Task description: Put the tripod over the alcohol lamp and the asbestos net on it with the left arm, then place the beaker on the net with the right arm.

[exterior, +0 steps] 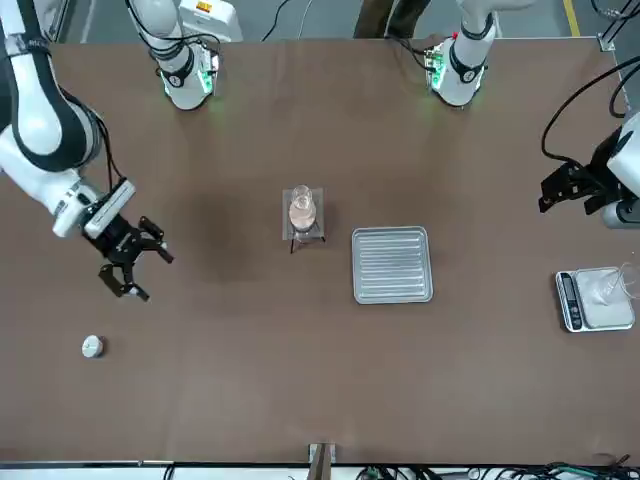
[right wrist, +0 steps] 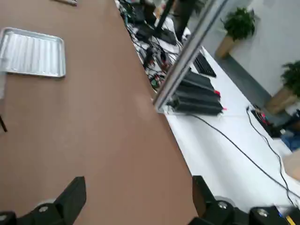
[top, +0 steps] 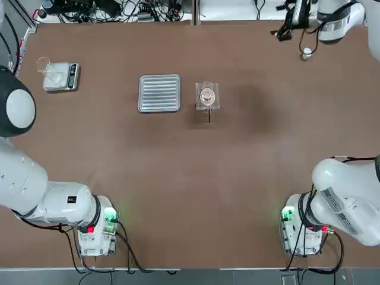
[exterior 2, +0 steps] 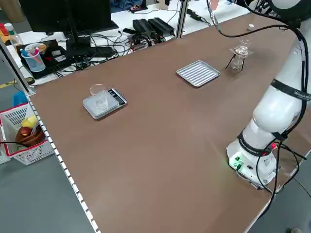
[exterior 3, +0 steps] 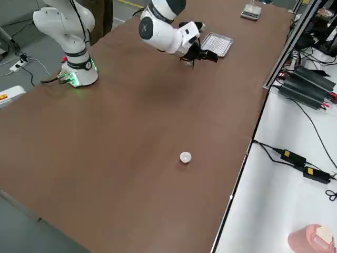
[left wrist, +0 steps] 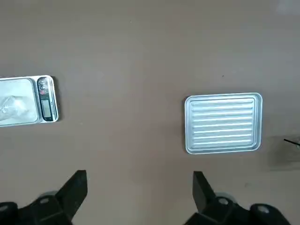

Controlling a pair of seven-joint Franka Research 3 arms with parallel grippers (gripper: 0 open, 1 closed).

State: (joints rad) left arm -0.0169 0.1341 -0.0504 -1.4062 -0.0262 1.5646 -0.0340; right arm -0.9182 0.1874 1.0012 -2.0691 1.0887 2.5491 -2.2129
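Note:
Near the table's middle stands the black tripod (top: 208,116) with the grey asbestos net (top: 199,105) lying on its ring. The clear beaker (top: 207,95) stands upright on the net's pinkish disc; the same stack, beaker (exterior: 302,206) on top, shows in the front view. The alcohol lamp is hidden under the net. My right gripper (exterior: 130,262) hangs open and empty over the table's far right part, well away from the stack. My left gripper (exterior: 556,190) is open and empty too, raised at the table's left side near the scale; its fingers (left wrist: 77,186) stand wide apart.
A ribbed silver tray (top: 159,93) lies just left of the stack. A scale (top: 62,77) carrying a clear glass vessel (top: 45,66) sits at the far left. A small white cap (top: 306,53) stands at the far right, close to my right gripper. Cables and power supplies lie past the far edge.

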